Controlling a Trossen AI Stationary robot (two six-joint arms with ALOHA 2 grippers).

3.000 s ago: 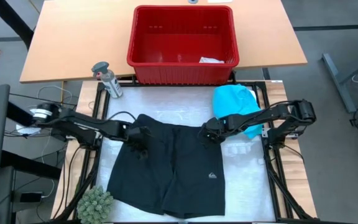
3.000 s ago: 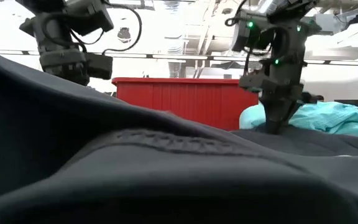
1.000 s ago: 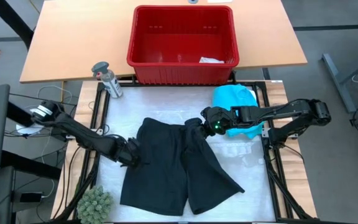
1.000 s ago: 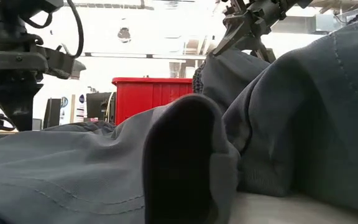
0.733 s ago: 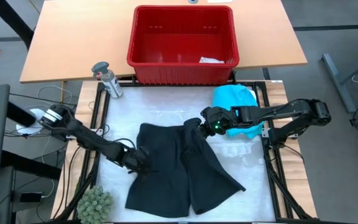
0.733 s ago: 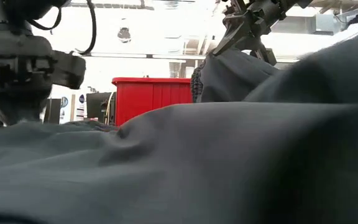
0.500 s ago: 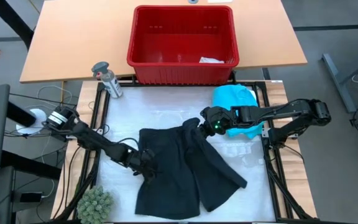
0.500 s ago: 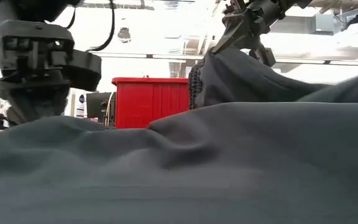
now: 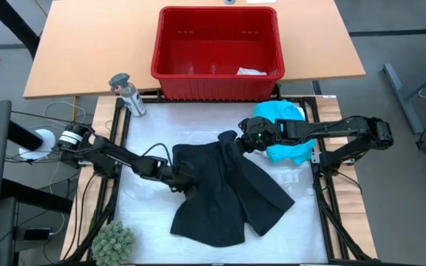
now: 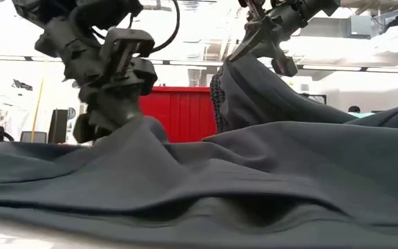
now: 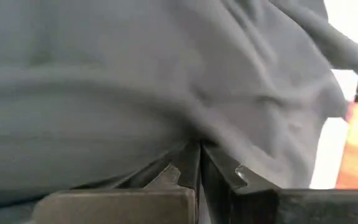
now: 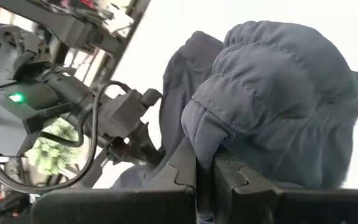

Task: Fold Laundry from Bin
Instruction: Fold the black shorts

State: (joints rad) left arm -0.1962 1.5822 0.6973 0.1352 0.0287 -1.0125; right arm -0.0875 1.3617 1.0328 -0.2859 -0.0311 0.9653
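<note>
- Looking down from the high view, I see the red bin on the far wooden table, past the white work mat.
- I see just one small pale piece in the bin, lying by its near right corner. The other part of the bin floor shows bare red.
- My black shorts are out of the bin, bunched up in the middle of the mat.
- My left gripper is pinched shut on the left edge of the shorts, low to the mat.
- My right gripper is pinched shut on the far edge of the shorts and holds that bit up in the air, as the low view shows.
- My turquoise shirt sits in a heap on the mat's right side, partly under my right arm.
- I see a spray bottle beside the bin's left near corner.
- I see a spiky green ball by the mat's near left corner.
</note>
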